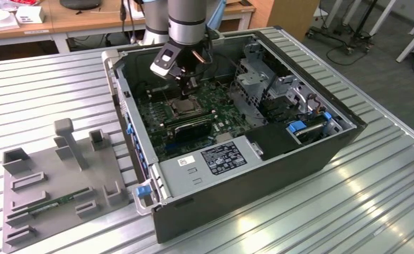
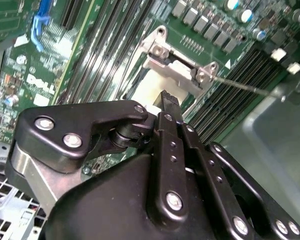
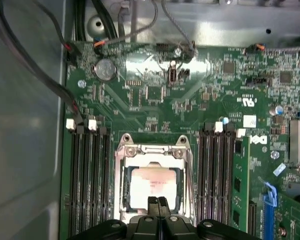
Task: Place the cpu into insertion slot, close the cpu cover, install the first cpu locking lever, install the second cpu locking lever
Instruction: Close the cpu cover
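At the exterior view's left a grey tray (image 1: 52, 177) lies on the table with a green memory stick (image 1: 57, 202) in it, untouched. More to the right stands the open computer case (image 1: 263, 180), and the gripper (image 1: 186, 91) hangs inside it, directly over the socket (image 3: 125, 192) on the green board (image 3: 155, 105). In the first wrist view the cpu (image 3: 152, 187) sits already in the socket, between two banks of memory slots (image 3: 90, 180). The metal cover (image 3: 121, 175) seems to lie down around it, with the silvery face showing through its window. The fingers are pressed together and hold nothing; their tips are at the near edge of the cover, but contact cannot be confirmed. In the second wrist view a thin lever rod (image 2: 240, 86) sticks out from the cover's hinge side and looks not latched. So probably the cover step is almost done and the levers remain. Such a thin rod would need exact placing of the narrow tips, without slipping onto the memory slots.
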### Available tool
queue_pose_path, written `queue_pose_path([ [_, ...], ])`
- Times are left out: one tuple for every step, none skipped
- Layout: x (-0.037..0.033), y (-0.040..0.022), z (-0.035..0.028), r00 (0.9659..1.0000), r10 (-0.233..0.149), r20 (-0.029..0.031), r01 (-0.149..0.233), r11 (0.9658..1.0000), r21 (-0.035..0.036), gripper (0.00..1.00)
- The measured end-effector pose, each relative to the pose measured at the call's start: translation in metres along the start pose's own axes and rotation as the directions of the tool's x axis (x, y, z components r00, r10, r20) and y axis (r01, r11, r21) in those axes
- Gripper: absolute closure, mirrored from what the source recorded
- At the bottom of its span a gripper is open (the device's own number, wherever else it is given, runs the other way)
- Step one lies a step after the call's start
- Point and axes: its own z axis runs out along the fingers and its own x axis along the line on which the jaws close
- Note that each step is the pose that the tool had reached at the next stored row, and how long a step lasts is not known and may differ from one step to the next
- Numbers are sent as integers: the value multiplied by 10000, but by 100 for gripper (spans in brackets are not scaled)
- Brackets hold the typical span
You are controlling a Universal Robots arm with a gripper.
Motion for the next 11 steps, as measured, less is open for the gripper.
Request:
queue_pose_path([
  [0,-17,12,10000,0,12,0,10000,2,89],
  [0,-32,25,10000,0,21,0,10000,1,89],
  [0,-47,36,10000,1,32,-1,10000,1,89],
  [1,-57,42,10000,0,39,0,10000,1,89],
  [1,-62,42,10000,0,42,0,10000,2,89],
  [1,-64,41,10000,0,46,0,10000,3,89],
  [1,-64,42,10000,-1,45,1,10000,3,89],
  [1,-64,42,10000,-2,45,2,10000,2,89],
  [1,-64,42,10000,-1,45,1,10000,2,89],
  [1,-64,42,10000,-1,45,1,10000,1,89],
  [1,-64,42,10000,-1,46,1,10000,2,89],
])
